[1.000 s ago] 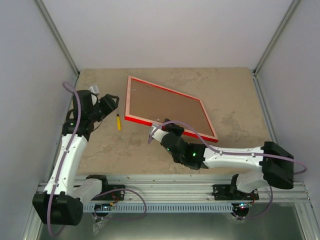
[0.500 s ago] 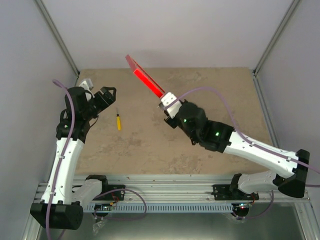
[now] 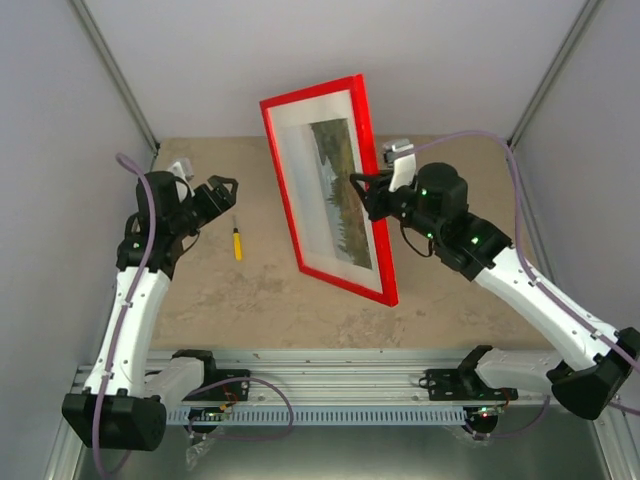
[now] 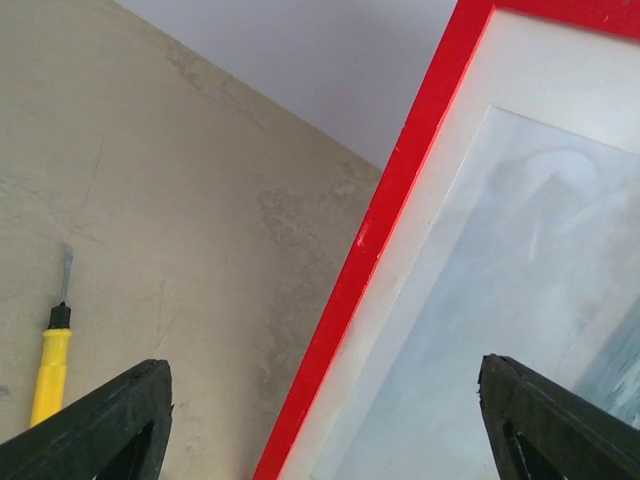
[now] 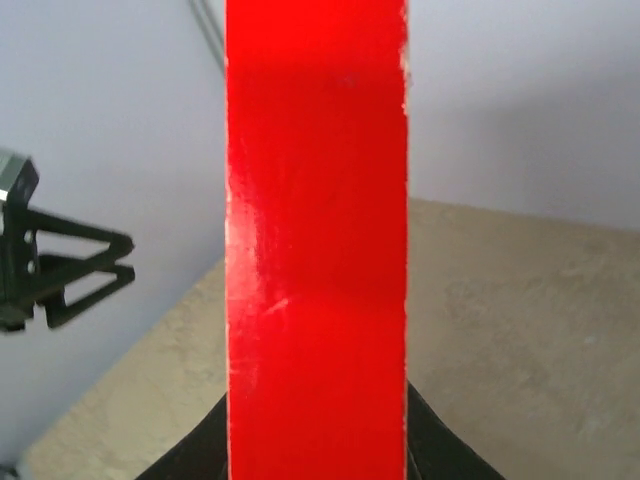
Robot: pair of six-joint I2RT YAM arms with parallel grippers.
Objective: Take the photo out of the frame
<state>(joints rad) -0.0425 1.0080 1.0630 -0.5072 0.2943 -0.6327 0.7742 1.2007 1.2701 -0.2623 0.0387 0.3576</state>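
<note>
Your right hand [image 3: 362, 192] is clamped on the frame [image 3: 282, 190] at one long edge, holding it roughly upright off the tabletop [image 3: 450, 290]. The photo [image 3: 338, 200] sits inside it, just beside that hand. Your left hand [image 3: 228, 195], fingers apart, faces the frame's front.

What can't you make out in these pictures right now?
Back of the frame: turned away from the top view and shown nowhere.
Fingertips of the right gripper: in the right wrist view, the frame's red edge covers them.
The photo: in the left wrist view, cut off by the picture's edges, pale and blurred.
End of the screwdriver handle: in the left wrist view, behind a finger of the left gripper.
</note>
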